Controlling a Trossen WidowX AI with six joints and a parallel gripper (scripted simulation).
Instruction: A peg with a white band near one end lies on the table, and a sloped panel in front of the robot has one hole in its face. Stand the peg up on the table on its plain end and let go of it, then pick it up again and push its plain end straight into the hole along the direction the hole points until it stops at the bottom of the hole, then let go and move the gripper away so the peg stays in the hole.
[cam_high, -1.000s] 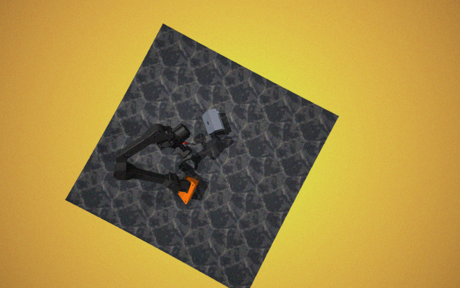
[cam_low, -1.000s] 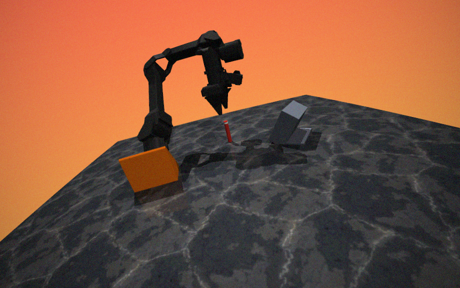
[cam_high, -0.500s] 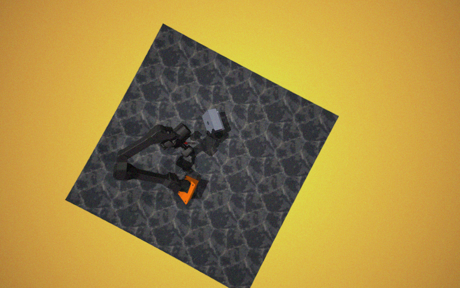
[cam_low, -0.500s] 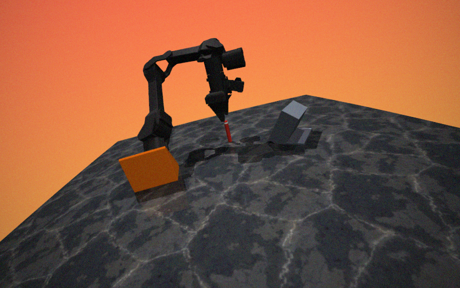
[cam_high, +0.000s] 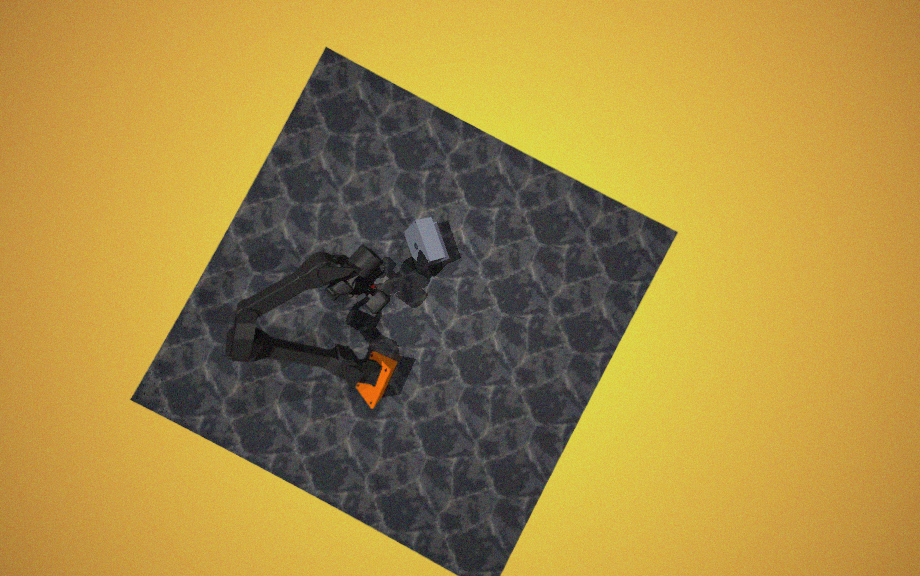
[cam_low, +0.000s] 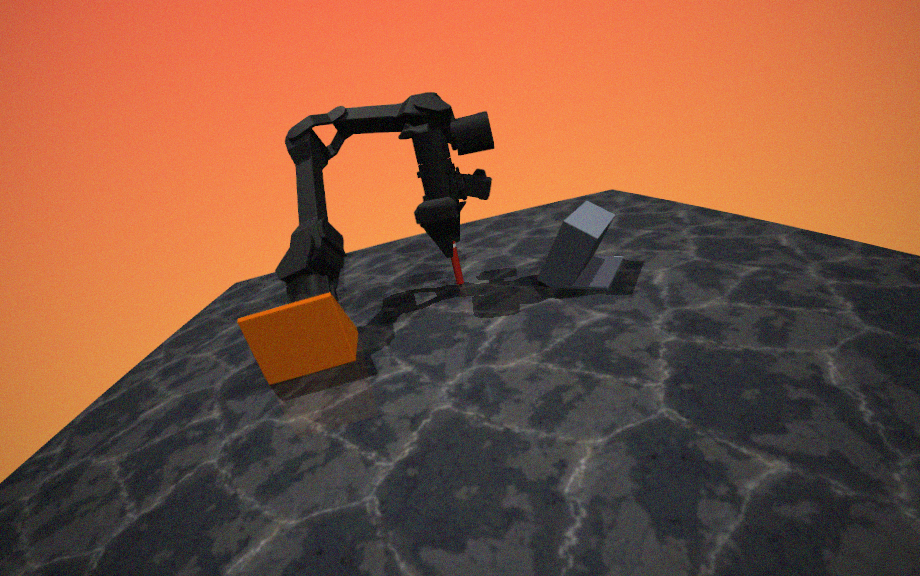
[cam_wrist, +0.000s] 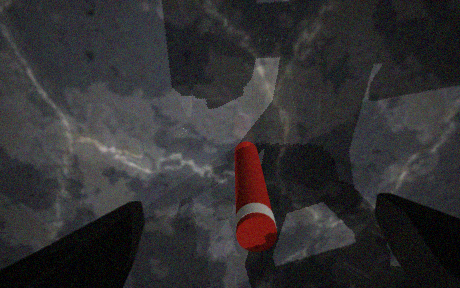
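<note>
The red peg (cam_high: 372, 286) (cam_low: 457, 267) (cam_wrist: 250, 180) stands upright on the table, its white-banded end up. My gripper (cam_low: 453, 251) (cam_wrist: 257, 207) is open, pointing down, with its fingertips around the peg's upper end. In the wrist view the peg is between the two spread fingers, with a gap on each side. The grey sloped panel (cam_high: 431, 237) (cam_low: 577, 247) stands apart from the peg, to its right in the exterior view. Its hole (cam_high: 416, 246) is a small dark spot in the top view and is hidden in the exterior view.
The orange block (cam_high: 372, 394) (cam_low: 298, 339) is at the arm's base, away from the peg and the panel. The dark stone-patterned table (cam_high: 543, 339) (cam_low: 611, 474) carries the arm's shadows around the peg and up to the panel.
</note>
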